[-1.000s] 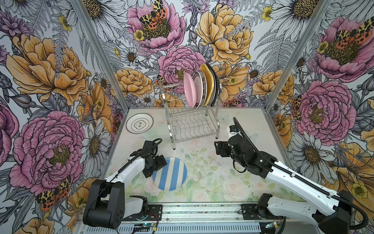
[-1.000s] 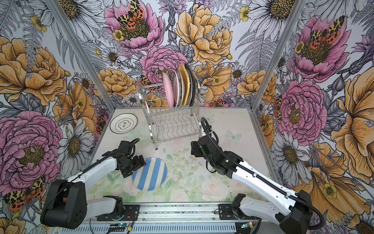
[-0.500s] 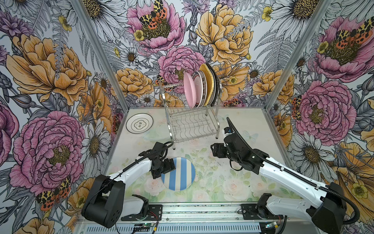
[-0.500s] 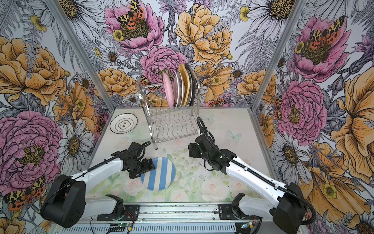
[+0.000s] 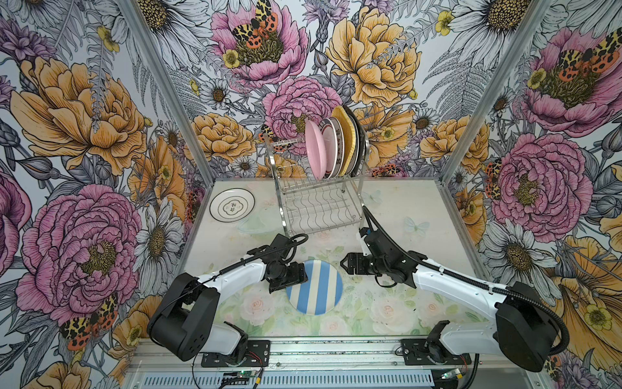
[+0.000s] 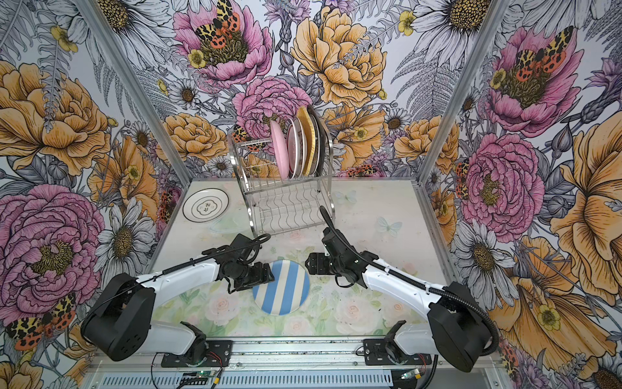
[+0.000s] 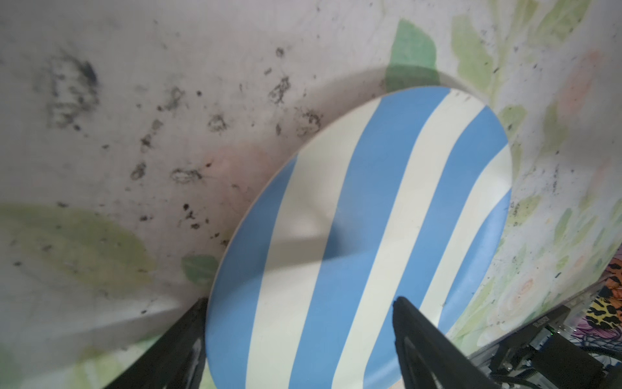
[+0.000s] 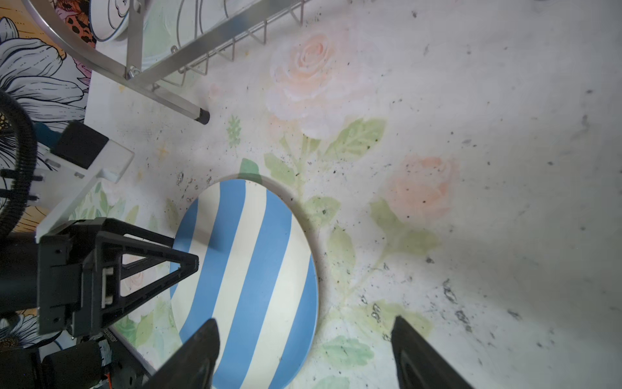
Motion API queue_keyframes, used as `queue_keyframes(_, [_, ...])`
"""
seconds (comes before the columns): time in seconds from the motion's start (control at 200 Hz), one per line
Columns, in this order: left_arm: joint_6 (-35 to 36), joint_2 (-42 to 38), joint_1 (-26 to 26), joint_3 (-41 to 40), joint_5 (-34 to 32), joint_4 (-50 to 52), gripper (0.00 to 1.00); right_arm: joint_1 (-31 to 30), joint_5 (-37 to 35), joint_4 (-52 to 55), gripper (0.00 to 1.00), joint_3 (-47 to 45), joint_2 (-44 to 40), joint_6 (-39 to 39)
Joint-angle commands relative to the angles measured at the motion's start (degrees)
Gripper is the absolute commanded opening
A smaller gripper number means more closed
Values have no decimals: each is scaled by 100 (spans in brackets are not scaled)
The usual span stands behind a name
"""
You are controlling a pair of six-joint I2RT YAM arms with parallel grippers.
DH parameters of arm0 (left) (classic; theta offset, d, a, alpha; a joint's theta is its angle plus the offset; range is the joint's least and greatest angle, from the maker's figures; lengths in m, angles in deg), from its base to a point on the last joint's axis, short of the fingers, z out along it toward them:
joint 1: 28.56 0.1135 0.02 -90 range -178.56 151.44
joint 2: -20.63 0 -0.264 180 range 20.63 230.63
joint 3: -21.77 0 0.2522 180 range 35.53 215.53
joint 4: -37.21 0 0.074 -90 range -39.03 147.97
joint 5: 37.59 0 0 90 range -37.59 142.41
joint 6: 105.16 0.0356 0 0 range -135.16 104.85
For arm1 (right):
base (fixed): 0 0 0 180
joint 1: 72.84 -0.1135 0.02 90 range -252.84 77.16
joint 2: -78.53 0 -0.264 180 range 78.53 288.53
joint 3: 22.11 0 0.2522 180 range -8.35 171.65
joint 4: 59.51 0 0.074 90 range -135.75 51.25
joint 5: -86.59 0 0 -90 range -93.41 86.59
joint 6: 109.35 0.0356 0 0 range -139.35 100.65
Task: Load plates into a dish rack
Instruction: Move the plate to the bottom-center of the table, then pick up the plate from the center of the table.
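Observation:
A blue-white striped plate (image 5: 314, 288) (image 6: 281, 288) lies flat on the table near its front middle. My left gripper (image 5: 303, 276) (image 6: 271, 274) is at the plate's left rim. In the left wrist view this gripper (image 7: 299, 303) is open, with one finger outside the rim and the other over the plate's face (image 7: 353, 219). My right gripper (image 5: 343, 266) (image 6: 308, 264) stands open just right of the plate's far edge. In the right wrist view it (image 8: 304, 320) has one finger above the plate (image 8: 249, 269) and one above bare table. The dish rack (image 5: 319, 205) (image 6: 286, 202) holds a pink plate (image 5: 316, 148) and several others upright.
A white plate with dark rings (image 5: 232, 204) (image 6: 205, 204) lies at the table's back left, beside the rack. The rack's near leg (image 8: 202, 116) stands just behind both grippers. Flowered walls enclose the table on three sides.
The striped plate has slid to the right with my left gripper against its left rim. My right gripper has come nearer and down toward the plate's right side.

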Motion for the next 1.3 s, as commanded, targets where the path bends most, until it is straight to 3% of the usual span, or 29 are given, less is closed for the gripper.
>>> queue_keyframes(0.0, [182, -241, 158, -288, 137, -91, 80, 181, 906, -613, 80, -285, 136, 147])
queue_keyframes(0.29, [156, -483, 342, -607, 431, -424, 69, 295, 1747, -1840, 77, -834, 760, 539])
queue_keyframes(0.686, [139, -291, 280, -780, 810, -894, 59, 121, 1922, -2448, 68, -940, 1476, 748])
queue_keyframes(1.131, [134, -190, 197, -780, 883, -1014, 59, -86, 2400, -2929, 63, -926, 1854, 860])
queue_keyframes(1.296, [113, -225, 202, -789, 864, -1014, 59, -120, 2426, -3065, 57, -900, 1897, 887])
